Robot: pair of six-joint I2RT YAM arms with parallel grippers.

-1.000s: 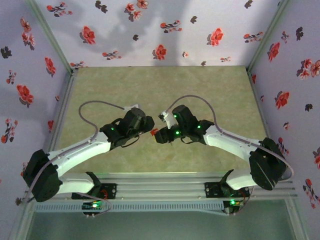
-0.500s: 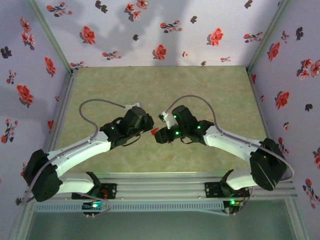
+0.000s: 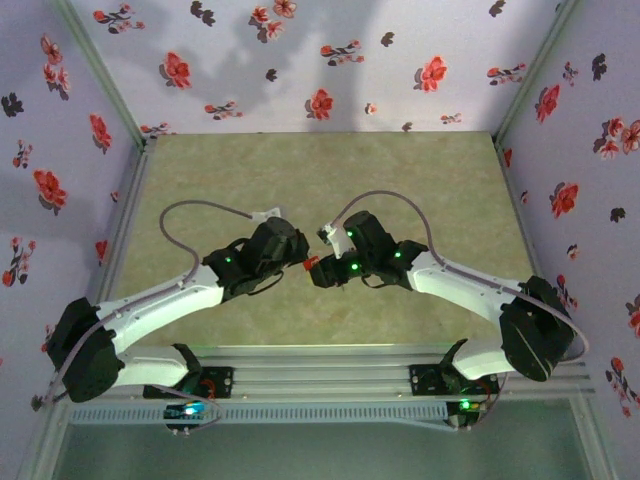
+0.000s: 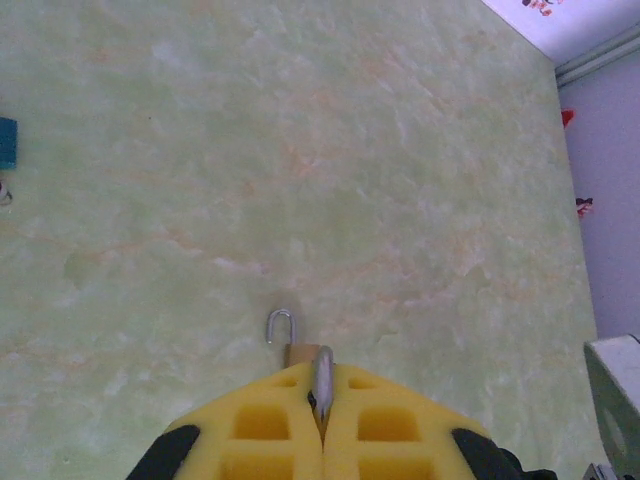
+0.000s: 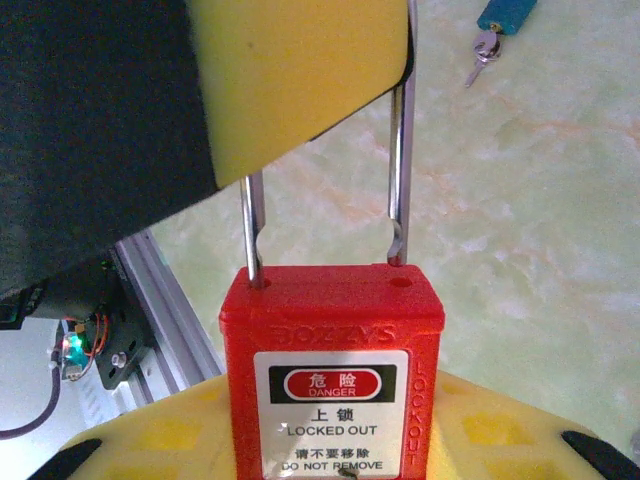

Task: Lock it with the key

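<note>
I am seeing the left hand point(image 4: 320, 430) and right hand point(image 3: 322, 272) meeting mid-table, holding a padlock point(image 5: 330, 350) between them. The table point(image 3: 400, 180) beyond is lying open. A key point(image 5: 483, 48) is lying ahead of the right hand. Flowered walls point(image 3: 300, 60) are closing three sides.

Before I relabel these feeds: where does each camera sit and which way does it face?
Top external: above and behind the bases, looking down at the table; left arm and right arm meet at the red padlock.
Right wrist: on the right arm, looking along the right gripper, shut on the padlock, toward its open shackle and the opposite yellow finger.
Left wrist: on the left arm, looking down past the left gripper, shut on the shackle, at the table.
Shared: both wrist views show the blue key tag.
</note>
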